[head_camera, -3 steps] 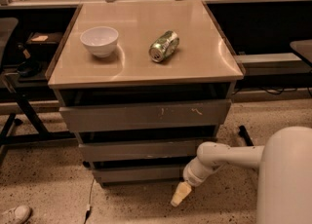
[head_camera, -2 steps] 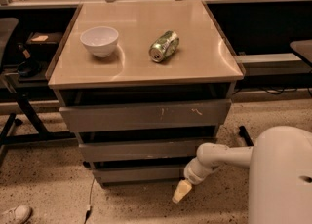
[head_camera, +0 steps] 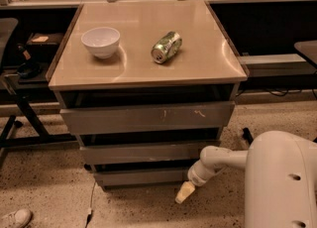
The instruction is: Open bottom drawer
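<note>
Approach phase, pre-contact. The bottom drawer (head_camera: 141, 176) is the lowest of 3 grey fronts in the cabinet under the bench (head_camera: 208, 48), just above the speckled floor. It looks shut, w/ a dark gap along its top edge.

The gripper (head_camera: 185, 192) hangs low near the floor, below and just off the drawer's right end as viewed. It points down and to the left, and appears apart from the front. Whether the gripper is open or closed cannot be told from this view. The white arm (head_camera: 218, 160) reaches in from the robot body (head_camera: 282, 182) at lower right.

Next move (judged): the front has no handle, so purchase most likely has to come from the top edge via the gap above it. The gripper would need to rise, close in on that edge, then pull straight out toward the robot. It should keep clear of the middle drawer (head_camera: 148, 151), which sits directly above.

Counts:
- Drawers: 3, i.e. top drawer (head_camera: 148, 117) w/ pale scratch marks, middle, bottom
- White bowl (head_camera: 100, 41): 1, upright on the bench
- Green drinks can (head_camera: 166, 47): 1, lying on its side, well apart from the bowl
- Gripper: 1; arm: 1
- Shoe (head_camera: 15, 218): 1, on the floor at lower left
</note>
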{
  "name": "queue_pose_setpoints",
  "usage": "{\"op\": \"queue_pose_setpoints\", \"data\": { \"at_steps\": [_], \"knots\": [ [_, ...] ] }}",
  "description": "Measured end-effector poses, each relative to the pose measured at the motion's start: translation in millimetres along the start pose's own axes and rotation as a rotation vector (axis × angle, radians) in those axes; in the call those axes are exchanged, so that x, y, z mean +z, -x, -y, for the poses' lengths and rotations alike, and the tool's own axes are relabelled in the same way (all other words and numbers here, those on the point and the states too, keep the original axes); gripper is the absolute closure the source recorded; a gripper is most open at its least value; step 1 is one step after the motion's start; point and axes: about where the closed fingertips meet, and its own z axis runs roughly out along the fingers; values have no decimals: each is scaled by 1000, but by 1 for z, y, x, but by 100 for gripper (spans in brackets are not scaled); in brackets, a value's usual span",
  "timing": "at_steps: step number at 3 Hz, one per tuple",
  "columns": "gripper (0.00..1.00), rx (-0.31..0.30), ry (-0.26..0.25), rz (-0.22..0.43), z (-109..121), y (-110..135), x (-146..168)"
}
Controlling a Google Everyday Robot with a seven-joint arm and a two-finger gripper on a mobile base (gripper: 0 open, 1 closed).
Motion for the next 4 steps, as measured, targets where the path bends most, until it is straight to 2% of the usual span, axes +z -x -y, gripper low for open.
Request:
{"op": "queue_pose_setpoints", "data": {
  "at_steps": [1,4],
  "knots": [
    [0,-7,22,16,-1,-2,13],
    [0,13,-108,71,42,6,35]
  ]
}}
